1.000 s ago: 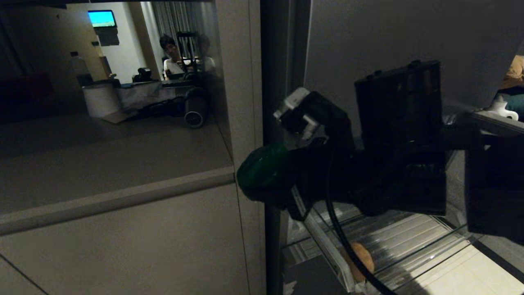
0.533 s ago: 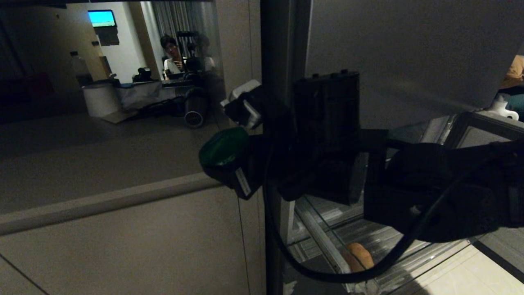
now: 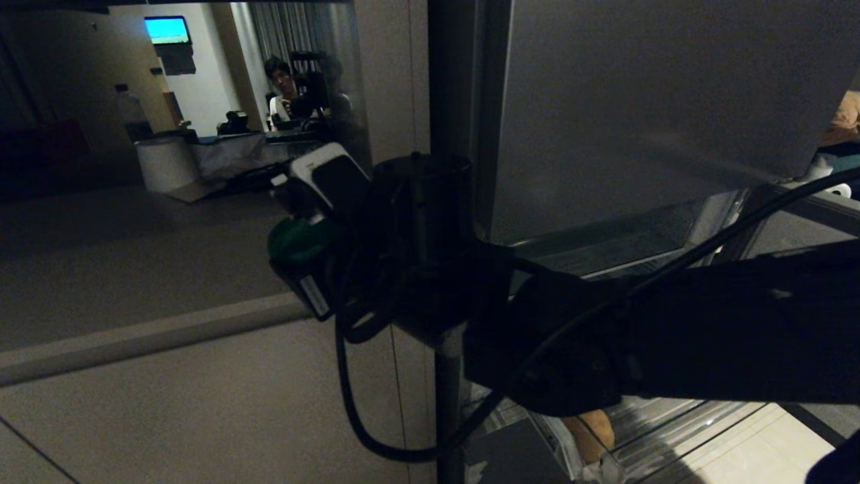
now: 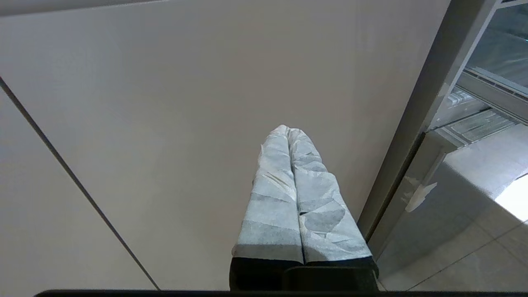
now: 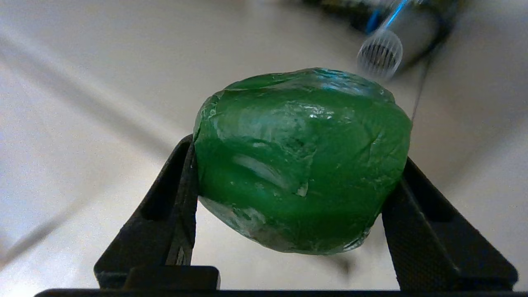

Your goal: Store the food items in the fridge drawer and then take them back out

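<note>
Against the closed grey cabinet front [image 4: 165, 123] on the left, the left end effector [image 4: 288, 136] hangs parked with its wrapped fingers pressed together, holding nothing. Over the countertop, left of the dark post beside the fridge, the right end effector [image 3: 302, 252] is clamped on a green food item [image 5: 301, 161], a glossy rounded lump squeezed between both black fingers [image 5: 173, 198]. Over the last second this arm has swung leftward in the head view, from above the drawer to over the countertop, carrying the green piece with it. That suggests the take-out phase is under way, with this item already clear of the fridge. At lower right, the fridge drawer [image 3: 678, 420] stands pulled out, and a tan potato-like item [image 3: 591, 433] lies inside near its front corner, partly hidden by the arm, probably the next thing to fetch.
</note>
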Motion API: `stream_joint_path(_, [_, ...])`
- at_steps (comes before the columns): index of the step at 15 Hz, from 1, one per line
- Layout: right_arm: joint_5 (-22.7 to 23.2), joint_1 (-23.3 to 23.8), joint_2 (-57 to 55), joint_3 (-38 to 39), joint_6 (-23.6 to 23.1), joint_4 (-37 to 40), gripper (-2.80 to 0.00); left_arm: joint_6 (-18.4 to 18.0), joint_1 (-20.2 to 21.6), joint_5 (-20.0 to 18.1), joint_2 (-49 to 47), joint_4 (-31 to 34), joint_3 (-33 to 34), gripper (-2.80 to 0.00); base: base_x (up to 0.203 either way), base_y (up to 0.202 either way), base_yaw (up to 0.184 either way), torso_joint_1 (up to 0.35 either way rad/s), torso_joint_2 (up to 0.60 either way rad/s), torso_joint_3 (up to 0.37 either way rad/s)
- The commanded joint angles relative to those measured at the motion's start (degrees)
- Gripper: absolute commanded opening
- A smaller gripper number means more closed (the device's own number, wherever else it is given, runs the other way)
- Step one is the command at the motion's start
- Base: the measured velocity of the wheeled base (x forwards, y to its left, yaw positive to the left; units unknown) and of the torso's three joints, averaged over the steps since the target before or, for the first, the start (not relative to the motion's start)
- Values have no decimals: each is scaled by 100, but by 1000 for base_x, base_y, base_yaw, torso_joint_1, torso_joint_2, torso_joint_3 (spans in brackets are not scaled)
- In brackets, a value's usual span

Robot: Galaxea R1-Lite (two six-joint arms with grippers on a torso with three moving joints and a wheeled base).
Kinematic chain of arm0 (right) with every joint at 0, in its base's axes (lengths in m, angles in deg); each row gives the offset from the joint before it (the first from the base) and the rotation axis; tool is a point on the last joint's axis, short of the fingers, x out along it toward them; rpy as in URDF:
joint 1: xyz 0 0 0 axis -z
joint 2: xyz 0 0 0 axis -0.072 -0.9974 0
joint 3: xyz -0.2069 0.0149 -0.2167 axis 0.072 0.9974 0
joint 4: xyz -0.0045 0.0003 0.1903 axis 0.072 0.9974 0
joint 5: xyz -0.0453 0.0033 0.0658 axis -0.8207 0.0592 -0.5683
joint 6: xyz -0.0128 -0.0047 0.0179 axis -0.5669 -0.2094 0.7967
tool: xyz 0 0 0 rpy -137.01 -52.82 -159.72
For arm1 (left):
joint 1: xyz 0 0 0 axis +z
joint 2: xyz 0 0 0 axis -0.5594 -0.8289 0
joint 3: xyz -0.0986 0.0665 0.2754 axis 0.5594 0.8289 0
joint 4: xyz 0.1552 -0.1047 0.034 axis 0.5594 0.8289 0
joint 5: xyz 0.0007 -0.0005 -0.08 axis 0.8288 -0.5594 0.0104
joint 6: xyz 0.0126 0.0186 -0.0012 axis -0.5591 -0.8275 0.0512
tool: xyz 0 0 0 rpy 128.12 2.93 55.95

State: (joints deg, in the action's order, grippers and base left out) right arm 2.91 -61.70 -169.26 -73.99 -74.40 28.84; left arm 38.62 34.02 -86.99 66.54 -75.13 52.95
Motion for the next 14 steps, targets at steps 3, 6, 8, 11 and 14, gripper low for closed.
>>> stream_joint_path(3, [-873, -141, -1331, -1364, -528, -426, -280, 1, 0, 1, -6, 2, 1, -280, 0, 0, 0, 0, 0, 0])
stream_joint_path(6, [-1149, -158, -1520, -1482, -757, -434, -280, 1, 0, 1, -5, 2, 1, -280, 0, 0, 0, 0, 0, 0])
stream_joint_path(8, [-1209, -149, -1543, -1485, -762, -453, -280, 1, 0, 1, 0, 2, 1, -280, 0, 0, 0, 0, 0, 0])
stream_joint_path(11, [-1262, -140, -1525, -1503, -762, -453, -280, 1, 0, 1, 1, 2, 1, -280, 0, 0, 0, 0, 0, 0])
stream_joint_path(14, [-1253, -102, -1525, -1507, -785, -453, -280, 1, 0, 1, -7, 2, 1, -280, 0, 0, 0, 0, 0, 0])
